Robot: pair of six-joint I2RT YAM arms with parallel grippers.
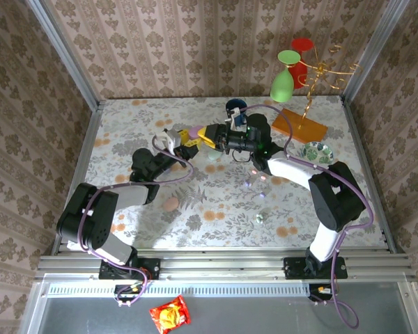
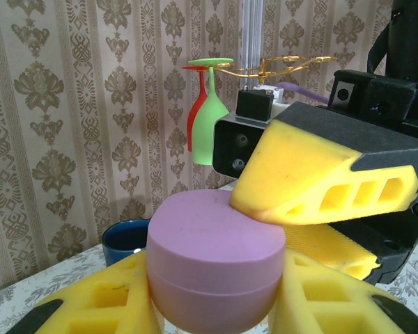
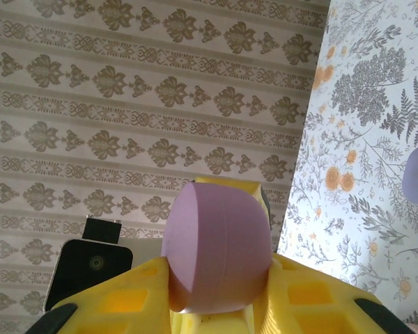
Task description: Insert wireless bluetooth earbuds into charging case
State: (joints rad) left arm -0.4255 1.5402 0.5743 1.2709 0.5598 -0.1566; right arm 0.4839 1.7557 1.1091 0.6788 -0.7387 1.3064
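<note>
The charging case (image 1: 193, 131) is a closed, rounded lilac box held above the middle of the table. My left gripper (image 1: 185, 141) is shut on its lower half, with a yellow pad on each side of the case (image 2: 216, 250). My right gripper (image 1: 207, 134) comes in from the right, and its fingers (image 2: 320, 174) press the lid's top and far side. From the right wrist, the case (image 3: 219, 250) sits tight between both pads. Tiny earbuds (image 1: 259, 218) lie loose on the floral tabletop in front of the right arm, with more (image 1: 249, 184) nearer the grippers.
A blue mug (image 1: 235, 108) stands just behind the grippers. A gold rack on an orange base (image 1: 299, 124) holds a hanging green glass (image 1: 282, 80) and a red one at the back right. A patterned bowl (image 1: 315, 151) sits at the right. A pink pebble (image 1: 171, 203) lies at the front left.
</note>
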